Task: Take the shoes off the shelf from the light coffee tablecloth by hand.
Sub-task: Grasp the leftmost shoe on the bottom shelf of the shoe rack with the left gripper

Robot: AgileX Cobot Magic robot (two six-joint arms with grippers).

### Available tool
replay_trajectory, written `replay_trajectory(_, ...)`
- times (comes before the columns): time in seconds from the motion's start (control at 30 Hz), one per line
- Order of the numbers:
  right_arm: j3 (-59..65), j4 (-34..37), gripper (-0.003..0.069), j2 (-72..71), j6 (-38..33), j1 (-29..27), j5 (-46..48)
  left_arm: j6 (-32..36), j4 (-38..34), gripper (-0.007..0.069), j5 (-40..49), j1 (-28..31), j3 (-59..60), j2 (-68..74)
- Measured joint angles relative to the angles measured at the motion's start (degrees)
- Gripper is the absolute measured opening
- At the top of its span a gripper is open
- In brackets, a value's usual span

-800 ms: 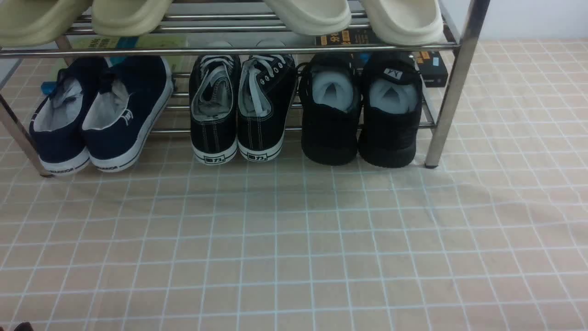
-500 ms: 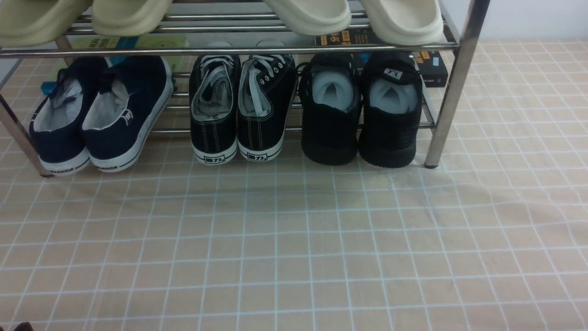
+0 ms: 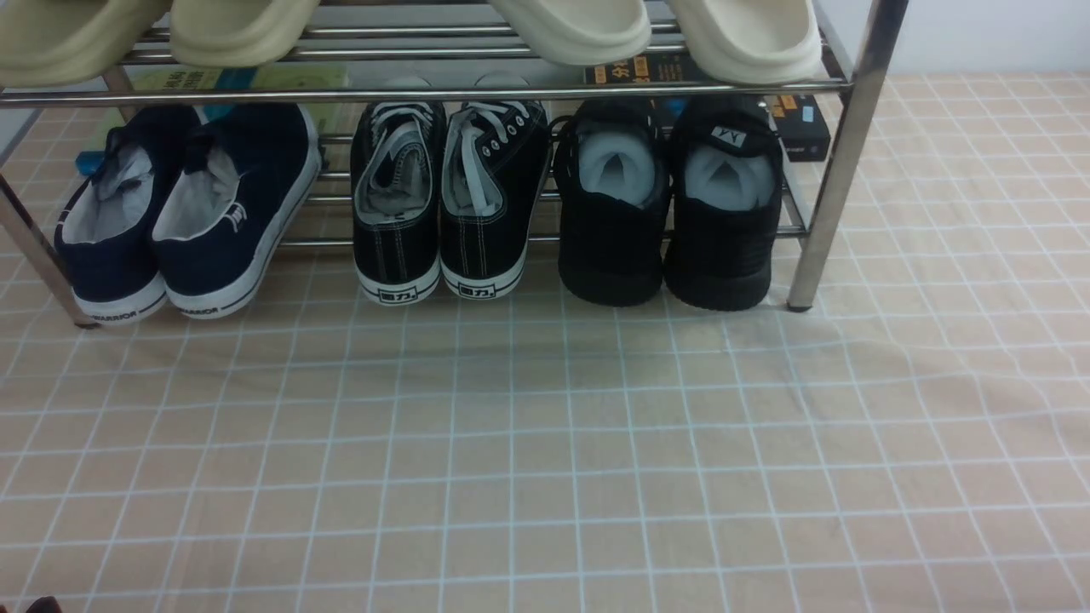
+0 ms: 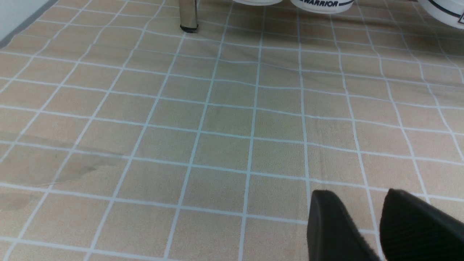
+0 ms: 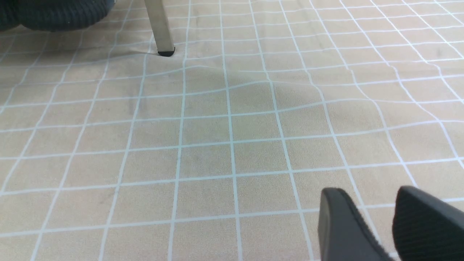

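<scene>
The navy-blue slip-on shoes (image 3: pixel 183 217) with white "WARRIOR" soles stand side by side, heels toward me, at the left end of the chrome shelf's (image 3: pixel 426 92) bottom tier. Their white sole edges show at the edge of the left wrist view (image 4: pixel 322 3), next to a shelf leg (image 4: pixel 188 14). The light coffee tablecloth (image 3: pixel 545 460) lies under everything. My left gripper (image 4: pixel 357 194) hovers over bare cloth, well short of the shoes, its fingers slightly apart and empty. My right gripper (image 5: pixel 364 190) is also slightly apart and empty over the cloth. Only a tip of my left gripper shows in the front view.
Black lace-up sneakers (image 3: pixel 447 204) stand mid-tier and all-black sneakers (image 3: pixel 673 213) at the right, by the right shelf leg (image 3: pixel 830 196). Cream slippers (image 3: pixel 656 25) sit on the tier above. Boxes (image 3: pixel 800 128) lie behind the shelf. The cloth is wrinkled near that leg (image 5: pixel 159 25).
</scene>
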Motion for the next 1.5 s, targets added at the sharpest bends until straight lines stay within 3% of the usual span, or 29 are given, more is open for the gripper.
replay_trajectory(0.37,0.0,0.0,0.024,0.0,0.0,0.0,0.0,-1.15,-0.55,0.0242,-0.11,0.0,0.0,0.0)
replay_trajectory(0.67,0.0,0.0,0.024,0.0,0.0,0.0,0.0,-26.49,-26.08,0.0242,-0.67,0.0,0.1,0.0)
replay_trajectory(0.8,0.0,0.0,0.024,0.0,0.0,0.0,0.0,-30.81,-28.33,0.0242,-0.85,0.0,0.25,0.0)
replay_trajectory(1.07,0.0,0.0,0.024,0.0,0.0,0.0,0.0,-31.45,-27.33,0.0209,-3.2,0.0,0.57,0.0)
replay_trajectory(1.23,0.0,0.0,0.024,0.0,0.0,0.0,0.0,-25.51,-25.79,0.0043,0.76,0.0,-6.58,0.06)
replay_trajectory(1.33,0.0,0.0,0.024,0.0,0.0,0.0,0.0,-22.74,-23.83,0.0004,5.32,0.0,-14.3,2.89)
replay_trajectory(1.5,0.0,0.06,0.024,0.0,0.0,0.0,0.0,-20.24,-15.46,0.0001,25.12,0.0,-27.7,19.6)
